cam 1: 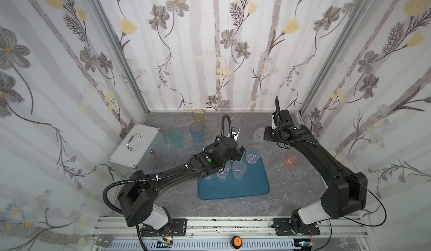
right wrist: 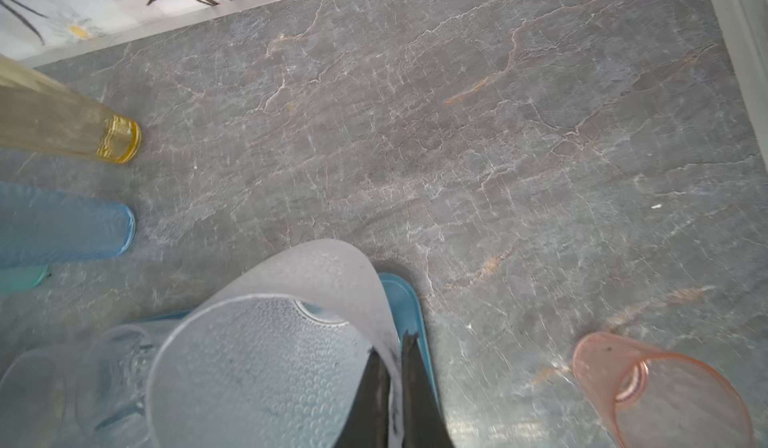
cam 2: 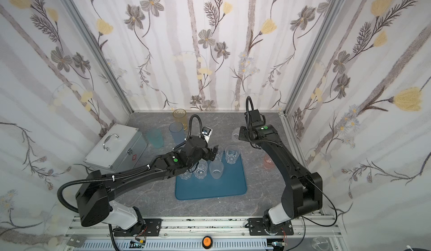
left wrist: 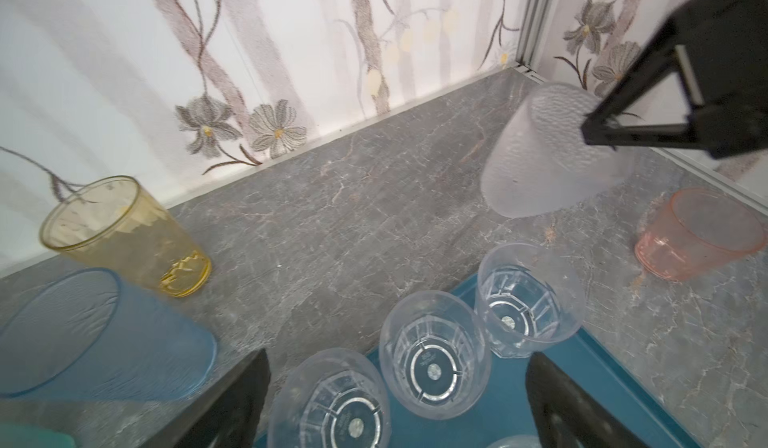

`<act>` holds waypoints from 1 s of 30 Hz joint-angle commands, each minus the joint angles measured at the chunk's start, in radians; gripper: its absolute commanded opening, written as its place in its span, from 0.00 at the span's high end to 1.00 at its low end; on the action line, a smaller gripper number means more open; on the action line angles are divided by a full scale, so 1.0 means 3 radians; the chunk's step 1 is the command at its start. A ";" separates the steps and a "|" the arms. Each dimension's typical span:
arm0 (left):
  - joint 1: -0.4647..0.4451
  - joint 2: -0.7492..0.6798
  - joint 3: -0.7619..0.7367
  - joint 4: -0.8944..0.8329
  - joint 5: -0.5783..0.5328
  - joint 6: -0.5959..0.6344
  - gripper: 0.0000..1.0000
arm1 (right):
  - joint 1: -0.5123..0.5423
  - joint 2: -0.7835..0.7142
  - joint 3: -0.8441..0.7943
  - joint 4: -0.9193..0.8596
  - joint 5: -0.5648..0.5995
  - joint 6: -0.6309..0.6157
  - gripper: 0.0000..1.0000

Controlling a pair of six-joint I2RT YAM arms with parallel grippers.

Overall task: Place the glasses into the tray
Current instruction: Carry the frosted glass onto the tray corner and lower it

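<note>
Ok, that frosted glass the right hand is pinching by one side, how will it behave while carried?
Probably light: the right hand holds the frosted glass tilted by one thin wall. That off-centre pinch may let it swing or slip. Its pebbled surface likely adds some grip.

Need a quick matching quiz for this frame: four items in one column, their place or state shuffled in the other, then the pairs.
Column one
1. amber glass
2. pink glass
3. left gripper
4. right gripper

Column two
A. shut on the rim of a frosted glass
B. open, over clear glasses in the tray
C. on the table, right of the tray
D. near the back wall

Pairs: 1-D, 2-C, 3-B, 4-A
</note>
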 commanded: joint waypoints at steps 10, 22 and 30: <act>0.0171 -0.0878 -0.0824 0.0017 -0.0107 -0.0341 0.01 | 0.0476 -0.0855 -0.0733 -0.0745 0.0147 0.0158 0.92; 0.0171 -0.0700 -0.0747 0.0021 0.0107 -0.0593 0.03 | 0.0689 -0.0416 -0.1192 -0.0204 0.0066 0.0241 0.91; 0.0171 -0.0700 -0.0826 0.0022 0.0078 -0.0635 0.03 | 0.0778 -0.0136 -0.1185 -0.0096 0.0122 0.0225 0.91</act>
